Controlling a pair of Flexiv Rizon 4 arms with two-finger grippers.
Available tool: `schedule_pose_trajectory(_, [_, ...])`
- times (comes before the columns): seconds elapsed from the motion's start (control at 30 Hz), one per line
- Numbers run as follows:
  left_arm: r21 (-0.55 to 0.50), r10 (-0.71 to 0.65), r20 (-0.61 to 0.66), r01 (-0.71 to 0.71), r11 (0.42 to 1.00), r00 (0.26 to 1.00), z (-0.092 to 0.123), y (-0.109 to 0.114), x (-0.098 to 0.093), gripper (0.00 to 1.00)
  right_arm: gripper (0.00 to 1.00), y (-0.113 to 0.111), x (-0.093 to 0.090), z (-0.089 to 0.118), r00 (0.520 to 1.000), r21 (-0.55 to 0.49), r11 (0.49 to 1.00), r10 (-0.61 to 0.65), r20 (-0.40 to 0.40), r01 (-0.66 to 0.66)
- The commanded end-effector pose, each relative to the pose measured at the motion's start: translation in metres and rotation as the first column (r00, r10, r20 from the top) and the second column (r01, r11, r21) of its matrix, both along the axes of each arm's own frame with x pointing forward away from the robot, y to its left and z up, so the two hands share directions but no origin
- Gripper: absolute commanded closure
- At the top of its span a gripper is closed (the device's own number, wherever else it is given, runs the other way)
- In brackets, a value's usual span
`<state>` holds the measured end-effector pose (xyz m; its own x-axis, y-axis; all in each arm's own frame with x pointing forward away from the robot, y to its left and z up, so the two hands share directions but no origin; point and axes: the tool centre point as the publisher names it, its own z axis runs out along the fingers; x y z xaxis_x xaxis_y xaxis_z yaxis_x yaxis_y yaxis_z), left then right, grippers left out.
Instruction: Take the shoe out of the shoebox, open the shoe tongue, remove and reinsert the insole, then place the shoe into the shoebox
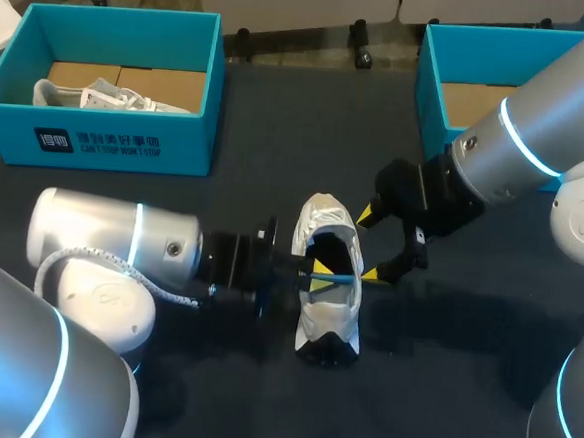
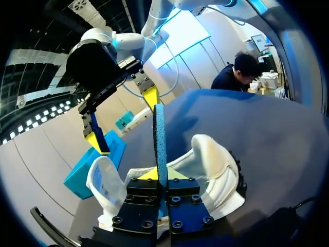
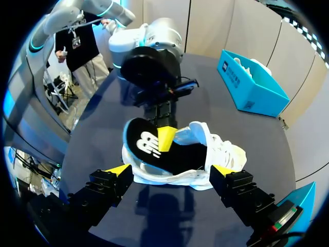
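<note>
A white shoe (image 1: 323, 231) lies on the dark table, toe toward the back. My left gripper (image 1: 321, 271) comes in from the left and is shut on the insole (image 1: 340, 279), which stands on edge across the shoe's opening. In the left wrist view the insole (image 2: 160, 139) shows as a thin blue strip rising from between the fingers, with the shoe (image 2: 218, 167) beside it. The right wrist view shows the insole's black face (image 3: 149, 149) tilted up in the shoe (image 3: 223, 152). My right gripper (image 1: 372, 247) is open just right of the shoe, and holds nothing.
A teal shoebox (image 1: 117, 137) at the back left holds another white shoe (image 1: 105, 96). A second teal shoebox (image 1: 434, 84) stands at the back right, partly behind my right arm. Bare dark tabletop lies in front of the shoe.
</note>
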<state>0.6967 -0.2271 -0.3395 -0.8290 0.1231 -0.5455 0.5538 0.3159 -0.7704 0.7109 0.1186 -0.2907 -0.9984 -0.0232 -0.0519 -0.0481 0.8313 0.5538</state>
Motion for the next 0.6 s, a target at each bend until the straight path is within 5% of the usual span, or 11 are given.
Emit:
schedule_pose_trajectory(0.03, [0.008, 0.002, 0.014, -0.002, 1.000, 1.000, -0.007, -0.005, 0.009, 1.00, 0.00, 0.001, 0.000, -0.001, 1.000, 0.000, 1.000, -0.001, 0.001, 0.001])
schedule_pose_trajectory(0.33, [0.007, 0.035, 0.028, -0.035, 0.999, 0.999, -0.015, -0.002, 0.017, 1.00, 0.00, 0.001, 0.000, -0.001, 1.000, 0.000, 1.000, -0.001, 0.001, 0.001])
schedule_pose_trajectory(0.37, [0.002, 0.037, 0.023, -0.037, 0.999, 0.999, -0.013, -0.003, 0.015, 0.91, 0.00, 0.001, 0.000, -0.001, 1.000, 0.000, 1.000, -0.001, 0.001, 0.001])
schedule_pose_trajectory(0.4, [0.001, 0.037, 0.023, -0.037, 0.999, 0.999, -0.010, -0.002, 0.012, 0.58, 0.00, 0.001, 0.000, -0.001, 1.000, 0.000, 1.000, -0.001, 0.001, 0.001])
schedule_pose_trajectory(0.43, [-0.008, 0.030, 0.021, -0.029, 1.000, 0.999, -0.007, -0.002, 0.009, 0.40, 0.00, 0.001, 0.000, -0.001, 1.000, 0.000, 1.000, -0.001, 0.001, 0.001])
schedule_pose_trajectory(0.47, [-0.012, 0.028, 0.020, -0.028, 1.000, 0.999, -0.004, -0.002, 0.007, 0.48, 0.00, 0.001, 0.000, -0.001, 1.000, 0.000, 1.000, -0.001, 0.001, 0.001])
schedule_pose_trajectory(0.6, [-0.020, 0.018, 0.023, -0.018, 1.000, 1.000, 0.006, -0.001, 0.001, 0.55, 0.00, 0.001, 0.000, -0.001, 1.000, 0.000, 1.000, -0.001, 0.001, 0.001])
